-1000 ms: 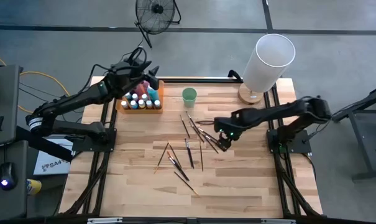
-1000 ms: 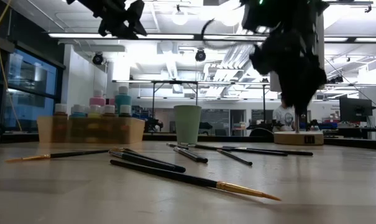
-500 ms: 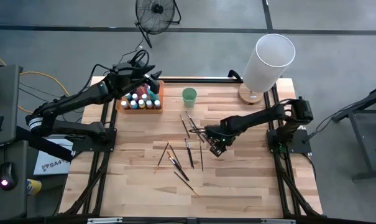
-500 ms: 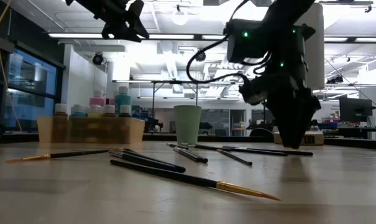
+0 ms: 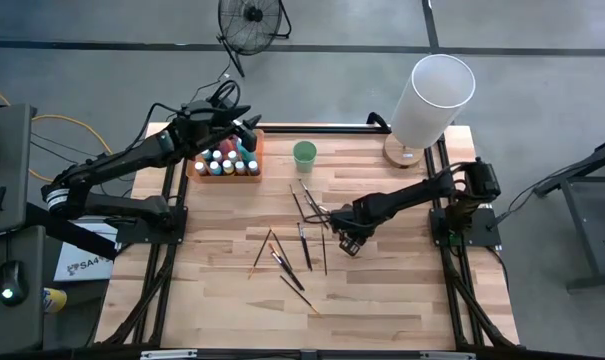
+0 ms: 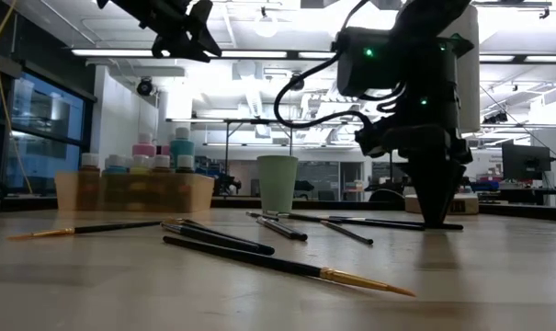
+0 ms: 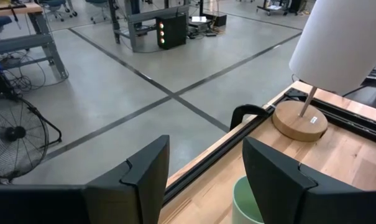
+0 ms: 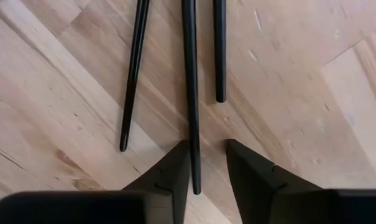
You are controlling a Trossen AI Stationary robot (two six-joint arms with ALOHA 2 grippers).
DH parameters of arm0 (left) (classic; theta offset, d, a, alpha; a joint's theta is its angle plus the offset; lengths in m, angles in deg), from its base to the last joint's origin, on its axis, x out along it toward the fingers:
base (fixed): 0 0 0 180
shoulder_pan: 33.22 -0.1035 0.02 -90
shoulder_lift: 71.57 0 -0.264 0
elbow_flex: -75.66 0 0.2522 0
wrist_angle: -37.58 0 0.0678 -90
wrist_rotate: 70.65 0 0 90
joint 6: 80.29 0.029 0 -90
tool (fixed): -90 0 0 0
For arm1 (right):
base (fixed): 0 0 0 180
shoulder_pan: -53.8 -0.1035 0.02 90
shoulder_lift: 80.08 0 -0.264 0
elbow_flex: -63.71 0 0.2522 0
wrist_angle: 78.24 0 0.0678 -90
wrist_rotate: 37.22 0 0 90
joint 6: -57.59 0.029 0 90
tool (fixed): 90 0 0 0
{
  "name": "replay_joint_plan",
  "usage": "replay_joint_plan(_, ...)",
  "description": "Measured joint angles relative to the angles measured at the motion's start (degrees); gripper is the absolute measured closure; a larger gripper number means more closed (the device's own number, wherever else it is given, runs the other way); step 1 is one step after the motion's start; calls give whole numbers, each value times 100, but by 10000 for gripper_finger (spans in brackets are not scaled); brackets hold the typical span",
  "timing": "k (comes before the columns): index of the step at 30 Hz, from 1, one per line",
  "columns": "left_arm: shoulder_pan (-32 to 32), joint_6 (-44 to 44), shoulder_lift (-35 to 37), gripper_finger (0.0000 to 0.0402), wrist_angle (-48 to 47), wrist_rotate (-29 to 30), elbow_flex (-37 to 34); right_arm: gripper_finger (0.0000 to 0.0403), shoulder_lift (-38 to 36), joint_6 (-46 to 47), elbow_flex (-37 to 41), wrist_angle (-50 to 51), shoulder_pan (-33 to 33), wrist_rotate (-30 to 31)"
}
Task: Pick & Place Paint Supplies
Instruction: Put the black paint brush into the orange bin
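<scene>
Orange catches the eye first: the orange tray [image 5: 225, 166] sits just to the left of the green cup [image 5: 304, 154], on the same back stretch of the table [image 5: 382, 290], and it is packed with small paint bottles [image 5: 222, 164] with pale caps. From table height a pink bottle [image 6: 144, 148] and a blue bottle [image 6: 181, 145] stand taller than the rest inside it. The left pincer [image 5: 244, 125] hangs in the air above the tray's cup-side end, its fingers [image 7: 144, 177] spread apart and holding nothing.

The green cup stands upright, just right of the tray and apart from it. In front of the cup, toward the table's middle, the thin dark-handled brushes [image 5: 302, 245] lie scattered flat on the wood, some crossing one another, some alone; the nearest one to the table's front edge shows a golden ferrule [image 6: 351, 277].

To the right of the cup and forward of it, the right pincer [image 5: 347, 240] is down at the table surface among the right-hand brushes. Its fingers [image 8: 172, 171] are slightly apart and straddle the end of one brush handle [image 8: 190, 74], not yet clamped on it; two other handles lie just beside it on either side.

Further right of the cup, at the back corner, stands a white lamp [image 5: 430, 98] on a round wooden base.
</scene>
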Motion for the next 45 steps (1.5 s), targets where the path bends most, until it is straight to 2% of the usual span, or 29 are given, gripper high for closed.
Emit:
replay_joint_plan(8,1,0,0,202,9,0,-2,390,9,-29,9,-32,-112,-18)
replay_joint_plan(19,0,0,0,202,24,0,-3,397,-307,-109,44,-124,-137,-478)
replay_joint_plan(28,-1,-2,0,202,31,-17,-4,398,-892,43,33,-119,-132,-236)
replay_joint_plan(34,-1,-1,-9,202,128,-821,-4,399,-1291,50,31,-557,-83,-79)
replay_joint_plan(41,-1,-24,-141,202,211,-1809,-7,399,-1947,-113,20,-1505,237,583)
replay_joint_plan(45,1,-199,-347,202,497,-2739,-7,399,-2139,-607,20,-2267,447,896)
